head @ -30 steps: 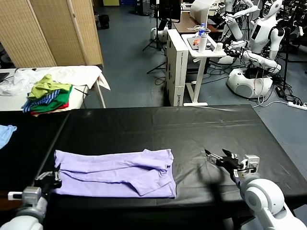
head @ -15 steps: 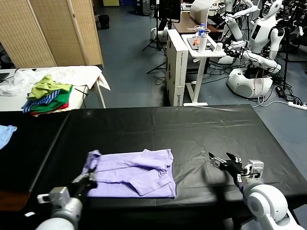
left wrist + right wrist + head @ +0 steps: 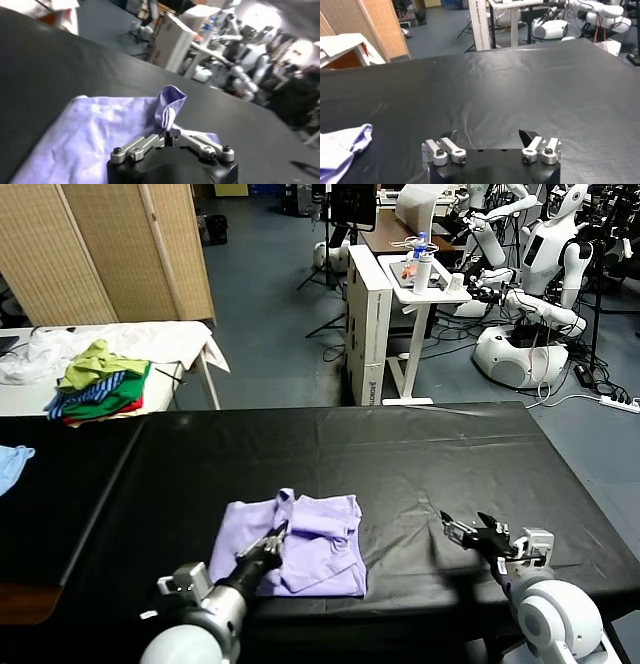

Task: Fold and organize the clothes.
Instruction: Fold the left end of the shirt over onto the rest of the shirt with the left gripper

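The pale lavender T-shirt [image 3: 320,534] lies folded over on the black table [image 3: 400,454], near the front edge at the middle. My left gripper [image 3: 277,535] is shut on a raised fold of the T-shirt [image 3: 169,105] and holds it over the rest of the cloth. My right gripper [image 3: 471,530] is open and empty, low over the table to the right of the shirt. In the right wrist view a corner of the T-shirt [image 3: 345,145] shows off to one side, apart from the right gripper [image 3: 487,134].
A green, striped and red pile of garments [image 3: 100,384] lies on a white table at the back left. A light blue cloth [image 3: 12,462] lies at the left edge. Other robots and a white cart [image 3: 420,274] stand beyond the table.
My left gripper has moved right along the table's front, dragging the shirt's left end over itself, so the shirt is now much narrower. The right gripper has drawn back slightly.
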